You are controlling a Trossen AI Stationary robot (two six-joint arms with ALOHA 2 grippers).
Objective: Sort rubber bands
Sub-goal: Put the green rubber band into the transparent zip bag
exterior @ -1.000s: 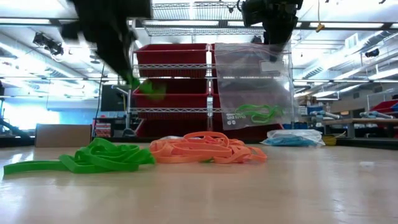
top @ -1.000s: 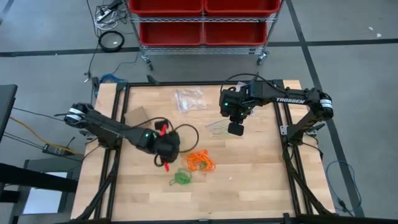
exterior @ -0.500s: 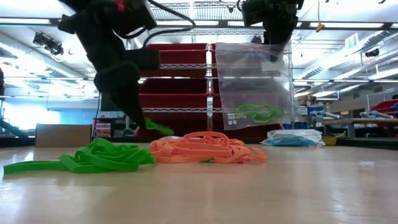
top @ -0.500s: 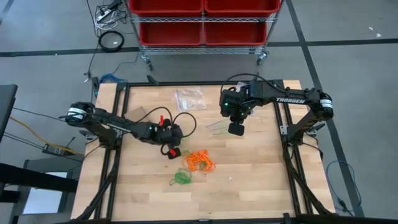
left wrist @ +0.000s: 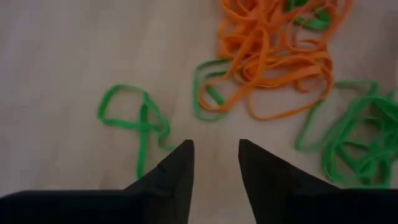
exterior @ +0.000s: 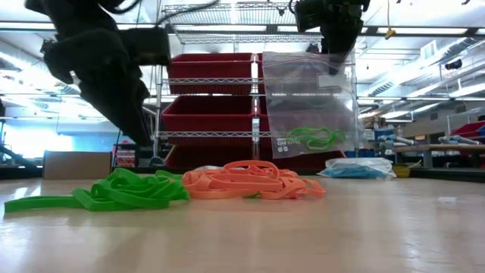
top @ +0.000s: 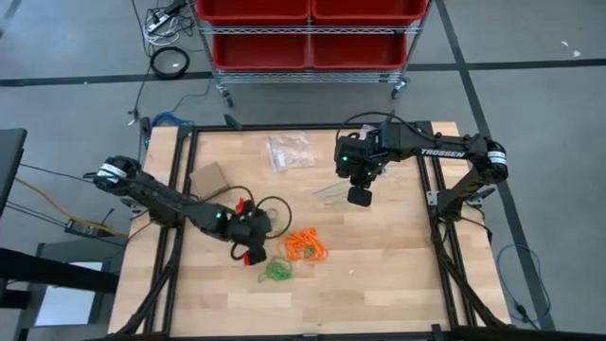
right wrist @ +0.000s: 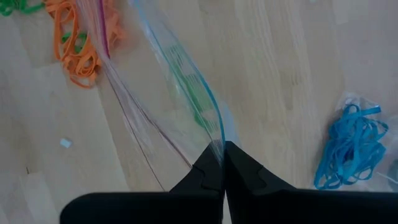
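Two loose clumps of rubber bands were counted on the table (top: pixel 398 275), one orange clump (top: pixel 305 246) and one green clump (top: pixel 276 272), both just ahead of the left gripper (left wrist: pixel 216 163), whose fingers were seen parted and empty. One clear bag (exterior: pixel 309 102) holding a few green bands was noted pinched at its edge by the closed right gripper (right wrist: pixel 222 160). A second bag (right wrist: pixel 352 144) with blue bands lay beside it.

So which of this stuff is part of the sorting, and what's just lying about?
Part of the job:
- orange bands
- green bands
- blue bands
- clear bag, pinched in the right hand
- left hand, open

Lying about:
- cardboard piece
- red bins
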